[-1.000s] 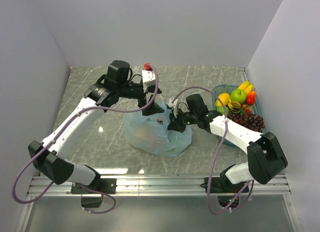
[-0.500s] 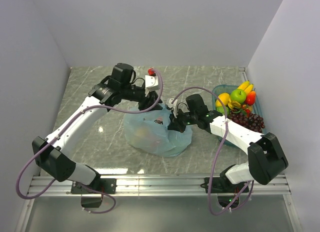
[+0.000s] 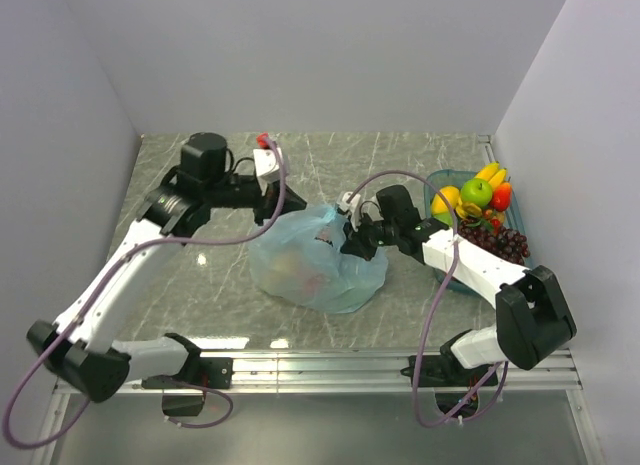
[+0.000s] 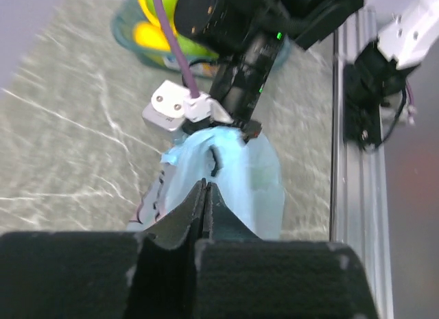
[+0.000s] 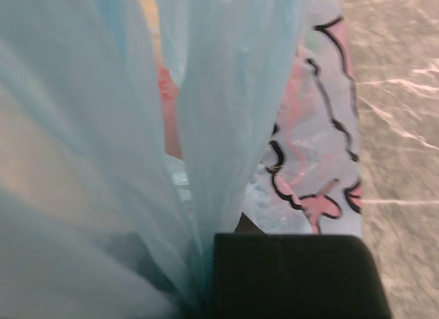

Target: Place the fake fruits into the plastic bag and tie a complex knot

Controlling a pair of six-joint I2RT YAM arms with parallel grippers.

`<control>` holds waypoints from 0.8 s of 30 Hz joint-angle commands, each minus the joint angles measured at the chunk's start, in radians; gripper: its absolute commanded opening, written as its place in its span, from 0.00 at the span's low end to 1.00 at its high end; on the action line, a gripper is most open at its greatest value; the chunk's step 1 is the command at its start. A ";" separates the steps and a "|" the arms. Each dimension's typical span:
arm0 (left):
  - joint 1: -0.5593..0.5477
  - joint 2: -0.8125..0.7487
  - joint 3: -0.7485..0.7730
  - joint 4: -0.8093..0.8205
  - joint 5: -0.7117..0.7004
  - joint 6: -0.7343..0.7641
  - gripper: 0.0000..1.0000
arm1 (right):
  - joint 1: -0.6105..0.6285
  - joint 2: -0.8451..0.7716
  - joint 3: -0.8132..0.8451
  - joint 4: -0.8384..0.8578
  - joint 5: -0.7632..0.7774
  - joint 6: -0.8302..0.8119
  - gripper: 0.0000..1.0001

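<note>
Top view: the plastic bag sits mid-table, its top pinched by the right gripper. Most fake fruits fill the teal tray, and no knot is tied.
Left wrist: the left gripper is pressed together, with no plastic visibly between.
Right wrist: bunched bag film, red and yellow fruit showing through.

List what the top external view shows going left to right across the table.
left gripper → plastic bag → fake fruits heaped in the teal tray. The right gripper overlaps the bag, so it is left out of the order.
</note>
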 commanded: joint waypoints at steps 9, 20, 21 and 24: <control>-0.076 0.025 0.114 -0.046 -0.115 0.031 0.99 | -0.018 -0.020 0.089 -0.043 -0.039 -0.024 0.00; -0.116 0.160 0.177 -0.055 -0.264 0.099 0.99 | -0.007 -0.048 0.069 -0.056 -0.043 -0.064 0.00; -0.114 0.166 0.177 -0.055 -0.264 0.100 0.99 | -0.007 -0.051 0.068 -0.054 -0.044 -0.064 0.00; -0.117 0.181 0.168 -0.052 -0.249 0.112 0.99 | -0.007 -0.054 0.057 -0.048 -0.043 -0.069 0.00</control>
